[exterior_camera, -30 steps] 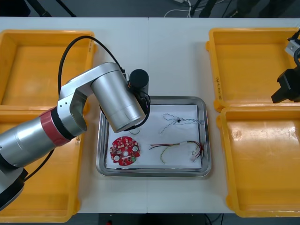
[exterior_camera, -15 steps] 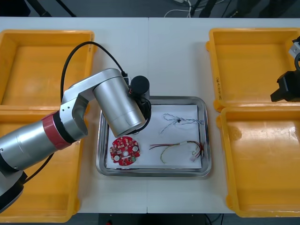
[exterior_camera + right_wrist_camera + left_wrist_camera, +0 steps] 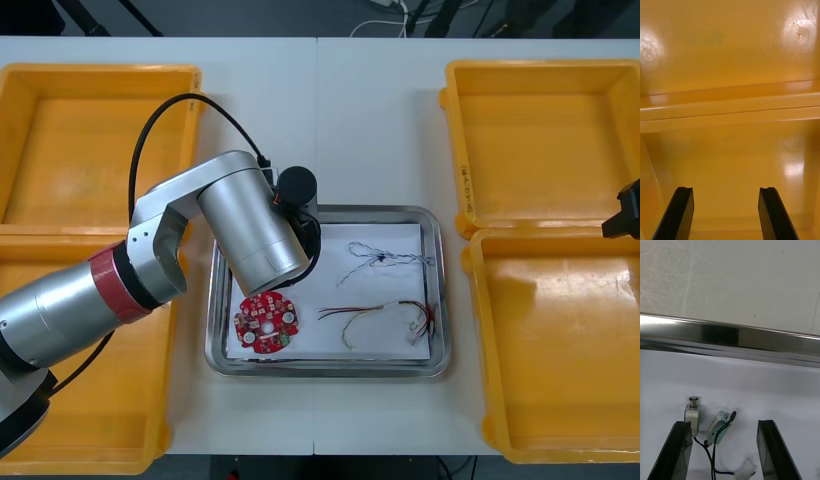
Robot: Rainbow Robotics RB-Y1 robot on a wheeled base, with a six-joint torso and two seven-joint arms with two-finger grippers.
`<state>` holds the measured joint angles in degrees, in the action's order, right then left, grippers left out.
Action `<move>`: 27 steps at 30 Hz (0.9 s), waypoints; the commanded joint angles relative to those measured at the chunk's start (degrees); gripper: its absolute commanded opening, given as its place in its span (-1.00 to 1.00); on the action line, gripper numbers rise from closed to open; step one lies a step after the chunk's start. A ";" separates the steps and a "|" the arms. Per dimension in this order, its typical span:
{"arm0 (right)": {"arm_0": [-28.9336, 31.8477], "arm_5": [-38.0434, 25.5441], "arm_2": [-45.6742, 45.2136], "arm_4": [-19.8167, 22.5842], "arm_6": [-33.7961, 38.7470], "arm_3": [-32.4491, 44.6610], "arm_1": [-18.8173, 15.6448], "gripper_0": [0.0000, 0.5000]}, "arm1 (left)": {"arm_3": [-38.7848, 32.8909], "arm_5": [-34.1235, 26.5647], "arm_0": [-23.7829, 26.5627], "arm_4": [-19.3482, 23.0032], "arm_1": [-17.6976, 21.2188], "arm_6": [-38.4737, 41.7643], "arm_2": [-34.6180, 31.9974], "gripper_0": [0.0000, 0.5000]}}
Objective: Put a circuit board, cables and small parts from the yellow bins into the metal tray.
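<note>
Your left hand [image 3: 723, 423] hangs low over the far left corner of the metal tray [image 3: 441, 300], its black fingers spread wide and gripping nothing. Between them two small metal parts [image 3: 692, 415] lie on the tray's white lining [image 3: 752, 382]. They are boxy silver blocks, one topped by a short threaded stud, and a thin black wire [image 3: 713, 455] curls from them. With the fingers apart and the parts lying free, this corner looks like their chosen resting spot, kept apart from the other items. Just beyond the parts, the tray's rim rises as a rounded, mirror-bright band against the pale matte tabletop [image 3: 370, 130]. Nearer you in the tray sits a round red circuit board [image 3: 267, 322], studded with small pale components. A loosely twisted blue and white cable [image 3: 385, 260] and a looped red and yellow cable [image 3: 385, 318] lie well apart to its right, so nothing overlaps. Your right hand [image 3: 726, 188] moves at the table's right side over the yellow bins [image 3: 540, 140]. Its fingers are also spread and empty above glossy, smooth plastic where two bin rims meet. All four bins appear bare, so the task seems almost complete.
</note>
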<state>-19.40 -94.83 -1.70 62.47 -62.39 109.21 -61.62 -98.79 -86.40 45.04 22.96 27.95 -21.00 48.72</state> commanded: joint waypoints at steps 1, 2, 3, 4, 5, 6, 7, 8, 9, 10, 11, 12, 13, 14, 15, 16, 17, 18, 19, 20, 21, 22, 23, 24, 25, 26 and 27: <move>2.17 0.96 -4.54 1.52 -1.68 -0.75 -2.81 1.00 | -0.62 0.79 -0.31 -0.81 -1.06 2.02 0.58 1.00; 2.17 0.87 -4.72 1.52 -1.86 -0.84 -2.98 1.00 | -0.62 0.79 -0.31 -0.81 -1.06 2.20 0.58 1.00; 2.17 0.61 -4.81 1.52 -2.12 -1.02 -3.07 1.00 | -0.62 0.88 -0.31 -0.81 -1.06 2.20 0.58 1.00; 2.17 0.43 -4.89 1.52 -2.21 -1.10 -3.07 1.00 | -0.62 0.88 -0.31 -0.81 -1.06 2.20 0.58 1.00; 2.17 0.26 -5.07 1.52 -2.39 -1.28 -3.16 1.00 | -0.62 0.88 -0.31 -0.81 -1.06 2.28 0.58 1.00; 2.17 0.17 -5.33 1.61 -2.65 -1.46 -3.16 1.00 | -0.62 0.88 -0.31 -0.90 -0.88 2.28 0.58 1.00; 2.17 0.08 -5.42 1.61 -2.74 -1.54 -3.16 1.00 | -0.71 0.88 -0.31 -0.90 -0.88 2.28 0.58 1.00; 2.17 -0.18 -5.60 1.69 -3.00 -1.72 -3.16 1.00 | -0.71 0.88 -0.22 -0.90 -0.80 2.28 0.32 1.00; 2.35 -0.27 -5.68 1.69 -3.18 -1.81 -3.16 1.00 | -0.97 0.88 -0.22 -0.81 -0.71 2.28 0.05 1.00; 2.44 -0.27 -5.77 1.69 -3.27 -1.81 -3.16 1.00 | -1.06 0.88 -0.22 -0.81 -0.71 2.20 -0.21 1.00; 2.87 -0.27 -6.30 1.69 -3.44 -1.81 -3.16 1.00 | -1.14 0.88 -0.22 -0.55 -0.53 2.11 -0.74 1.00; 3.40 -0.27 -7.00 1.69 -3.71 -1.81 -3.16 1.00 | -1.50 0.70 -0.22 -0.28 -0.44 2.02 -1.35 1.00; 3.67 -0.27 -7.35 1.69 -3.88 -1.81 -3.16 1.00 | -1.67 0.62 -0.22 -0.11 -0.44 1.93 -1.70 1.00; 4.11 -0.27 -7.71 1.87 -4.15 -1.81 -3.07 1.00 | -2.11 0.18 -0.13 0.07 -0.36 1.76 -2.49 1.00; 4.37 -0.27 -7.97 2.05 -4.41 -1.81 -3.07 1.00 | -2.55 -0.53 0.22 0.33 -0.27 1.67 -3.02 1.00; 4.46 -0.27 -8.06 2.05 -4.50 -1.81 -3.07 1.00 | -2.81 -0.97 0.39 0.51 -0.27 1.58 -3.29 1.00; 4.63 -0.27 -8.15 2.13 -4.67 -1.81 -3.07 1.00 | -3.25 -2.20 0.83 1.12 -0.18 1.23 -3.81 1.00; 4.98 -0.27 -8.32 2.13 -4.76 -1.81 -3.07 1.00 | -3.61 -3.43 1.36 1.83 0.00 0.97 -4.34 1.00; 5.07 -0.18 -8.50 2.13 -4.85 -1.81 -3.07 1.00 | -3.87 -3.95 1.54 2.09 0.08 0.88 -4.69 1.00; 5.34 -0.18 -8.67 2.22 -4.94 -1.81 -2.98 1.00 | -4.40 -4.92 1.89 2.79 0.26 0.53 -5.31 1.00; 5.60 -0.18 -8.85 2.31 -5.02 -1.81 -2.89 1.00 | -5.01 -5.89 2.15 3.49 0.52 0.35 -6.19 1.00; 5.78 -0.10 -9.02 2.31 -5.02 -1.72 -2.81 1.00 | -5.28 -6.33 2.24 3.85 0.61 0.17 -6.54 1.00; 6.13 -0.10 -9.29 2.40 -5.11 -1.81 -2.63 1.00 | -6.07 -7.29 2.42 4.46 0.96 -0.18 -7.15 1.00; 6.30 -0.10 -9.46 2.40 -5.29 -1.81 -2.37 1.00 | -6.77 -8.00 2.59 5.08 1.31 -0.44 -7.86 1.00; 6.30 -0.10 -9.64 2.49 -5.29 -1.81 -2.28 1.00 | -7.03 -8.35 2.59 5.34 1.58 -0.62 -8.21 1.00; 6.48 -0.10 -9.82 2.40 -5.38 -1.81 -1.93 1.00 | -7.74 -8.79 2.59 6.04 1.93 -0.97 -9.00 1.00; 6.48 -0.10 -9.82 2.31 -5.38 -1.81 -1.57 1.00 | -8.26 -9.05 2.59 6.66 2.37 -1.23 -9.79 1.00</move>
<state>-13.80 -94.71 -8.86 64.40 -63.83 107.21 -61.88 -103.50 -94.27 45.16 27.88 28.27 -21.00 41.85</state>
